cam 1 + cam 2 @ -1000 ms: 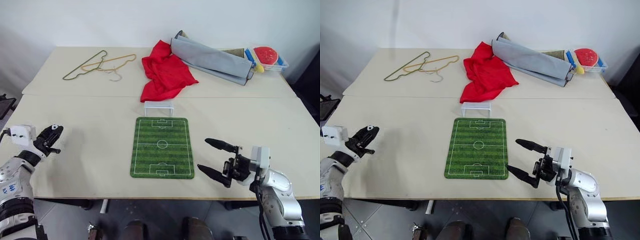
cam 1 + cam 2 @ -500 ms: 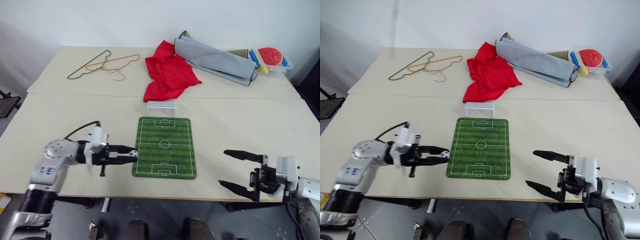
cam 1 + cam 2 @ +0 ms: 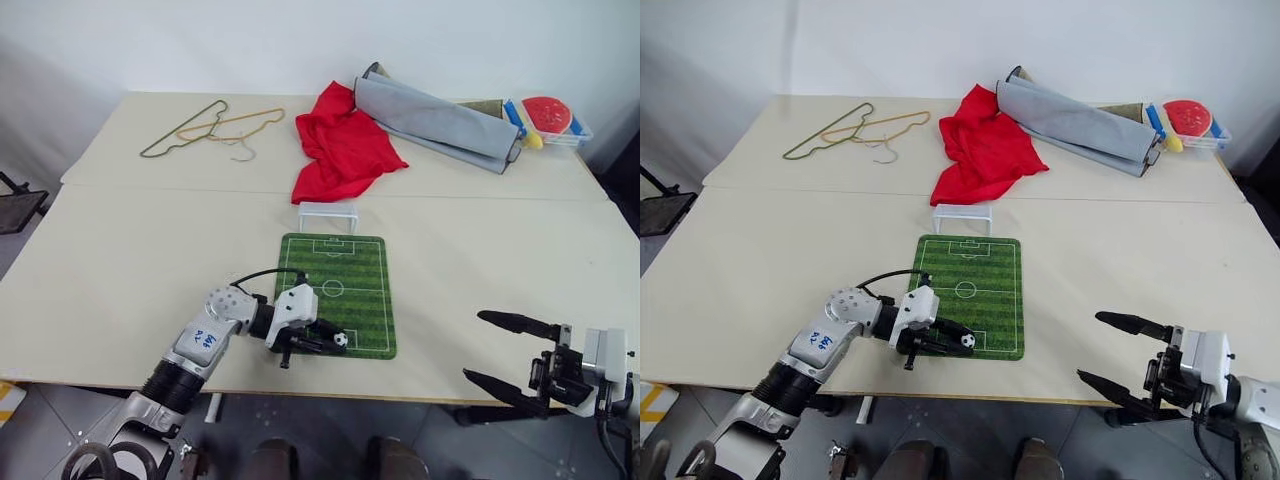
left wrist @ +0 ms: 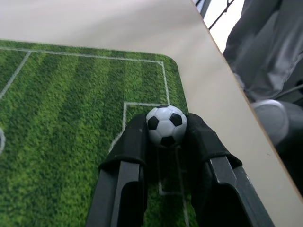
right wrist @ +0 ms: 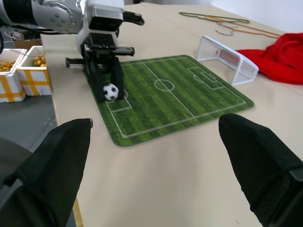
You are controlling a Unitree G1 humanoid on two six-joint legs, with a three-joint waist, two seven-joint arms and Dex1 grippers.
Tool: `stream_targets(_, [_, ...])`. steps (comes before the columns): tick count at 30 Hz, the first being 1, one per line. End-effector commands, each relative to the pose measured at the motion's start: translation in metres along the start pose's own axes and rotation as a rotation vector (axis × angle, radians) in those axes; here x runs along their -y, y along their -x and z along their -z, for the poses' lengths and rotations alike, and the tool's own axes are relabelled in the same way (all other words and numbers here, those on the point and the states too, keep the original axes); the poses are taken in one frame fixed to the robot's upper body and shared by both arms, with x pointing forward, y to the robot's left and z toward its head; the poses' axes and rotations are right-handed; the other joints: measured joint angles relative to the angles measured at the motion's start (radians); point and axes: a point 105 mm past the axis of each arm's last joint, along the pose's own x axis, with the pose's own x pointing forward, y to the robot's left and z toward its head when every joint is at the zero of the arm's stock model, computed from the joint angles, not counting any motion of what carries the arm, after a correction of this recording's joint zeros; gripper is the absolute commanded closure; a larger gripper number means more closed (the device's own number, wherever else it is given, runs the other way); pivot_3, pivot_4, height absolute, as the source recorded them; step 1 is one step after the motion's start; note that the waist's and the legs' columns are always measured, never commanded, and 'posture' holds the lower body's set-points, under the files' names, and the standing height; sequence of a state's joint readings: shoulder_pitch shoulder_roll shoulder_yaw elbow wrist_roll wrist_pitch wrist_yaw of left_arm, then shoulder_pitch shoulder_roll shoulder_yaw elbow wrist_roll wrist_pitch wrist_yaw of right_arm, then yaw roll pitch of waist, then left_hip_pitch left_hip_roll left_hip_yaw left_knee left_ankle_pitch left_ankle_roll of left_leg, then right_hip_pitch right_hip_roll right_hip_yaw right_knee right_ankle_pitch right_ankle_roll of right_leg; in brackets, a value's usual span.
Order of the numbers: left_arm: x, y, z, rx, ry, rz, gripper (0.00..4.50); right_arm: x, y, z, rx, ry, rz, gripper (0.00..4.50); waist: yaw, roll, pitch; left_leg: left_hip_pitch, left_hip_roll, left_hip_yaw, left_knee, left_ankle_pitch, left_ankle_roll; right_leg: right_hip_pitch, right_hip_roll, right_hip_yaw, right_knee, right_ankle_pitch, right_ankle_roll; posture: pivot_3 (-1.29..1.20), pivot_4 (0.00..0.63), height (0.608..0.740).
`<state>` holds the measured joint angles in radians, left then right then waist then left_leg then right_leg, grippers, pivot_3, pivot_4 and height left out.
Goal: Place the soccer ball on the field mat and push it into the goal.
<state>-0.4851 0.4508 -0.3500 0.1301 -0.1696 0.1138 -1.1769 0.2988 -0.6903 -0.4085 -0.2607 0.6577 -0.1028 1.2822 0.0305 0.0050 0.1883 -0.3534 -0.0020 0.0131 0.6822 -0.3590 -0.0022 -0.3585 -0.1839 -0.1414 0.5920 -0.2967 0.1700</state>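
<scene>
Your left gripper [image 4: 163,142] is clamped on the soccer ball [image 4: 165,125], over the field mat's [image 3: 355,265] near goal box at 6 o'clock; your right gripper [image 3: 505,350] hangs spread apart and empty. Release carelessly and the ball may roll off the near edge, away from the goal [image 3: 328,214] at 12 o'clock.

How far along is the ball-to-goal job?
Done: soccer ball picked up and brought over the near end of the field mat. In hand: left gripper shut on it, not yet released. Left: set it down, push it up the mat into the goal at the far end. Right gripper open, idle.
</scene>
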Motion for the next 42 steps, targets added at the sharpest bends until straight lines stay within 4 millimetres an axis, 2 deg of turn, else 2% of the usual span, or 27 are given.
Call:
stream_targets(1, [-0.001,-0.002,0.008,-0.008,-0.007,-0.054,3.67,-0.002,0.003,-0.011,0.015,0.025,0.022,0.00,0.000,0.000,0.000,0.000,0.000,0.000,0.000,0.000,0.000,0.000,0.000,0.000,0.000,0.000,0.000,0.00,0.150,0.740])
stream_targets(12, [-0.004,-0.003,0.005,0.005,-0.008,-0.069,3.67,-0.005,-0.004,-0.015,0.030,0.008,0.025,0.00,-0.001,0.000,0.000,0.001,0.000,0.000,0.001,0.000,0.001,0.001,0.000,0.001,-0.001,0.002,0.000,0.00,0.150,0.740])
stream_targets(14, [-0.005,-0.003,0.004,0.005,-0.012,-0.073,2.95,-0.005,-0.004,-0.015,0.031,0.007,0.025,0.00,0.000,0.000,0.000,0.001,0.000,0.000,0.001,0.000,0.001,0.001,0.000,0.001,-0.001,0.002,0.000,0.00,0.150,0.740])
stream_targets(19, [-0.004,-0.003,-0.004,0.049,-0.040,-0.069,1.65,-0.007,-0.005,-0.011,0.038,-0.011,0.028,0.00,-0.001,0.000,0.000,0.001,0.000,0.000,0.001,0.000,0.001,0.001,0.000,0.001,-0.001,0.002,0.000,0.00,0.150,0.740])
stream_targets(25, [0.000,0.003,-0.010,0.087,-0.047,-0.059,1.65,-0.010,-0.006,-0.006,0.042,-0.031,0.026,0.00,-0.003,0.000,0.000,0.001,0.000,0.000,0.001,0.000,0.001,0.001,0.000,0.001,-0.001,0.002,0.000,0.00,0.150,0.740])
stream_targets(32, [-0.002,0.025,-0.026,0.156,-0.102,-0.120,1.65,-0.015,-0.008,-0.004,0.050,-0.060,0.009,0.00,-0.002,0.000,0.000,0.001,0.000,0.000,0.001,0.000,0.001,0.001,0.000,0.001,-0.001,0.002,0.000,0.00,0.150,0.740])
stream_targets(36, [0.003,0.046,-0.035,0.187,-0.151,-0.129,1.65,-0.016,-0.014,-0.005,0.058,-0.071,-0.001,0.00,-0.005,0.000,0.000,0.001,0.000,0.000,0.001,0.000,0.001,0.001,0.000,0.001,-0.001,0.002,0.000,0.00,0.150,0.740])
stream_targets(42, [0.024,0.089,-0.042,0.168,-0.212,-0.109,1.65,-0.016,-0.021,-0.009,0.063,-0.080,-0.010,0.00,-0.007,0.001,0.000,0.001,0.001,0.000,0.000,0.000,0.001,0.000,0.000,0.002,-0.001,0.002,0.000,0.00,0.150,0.740])
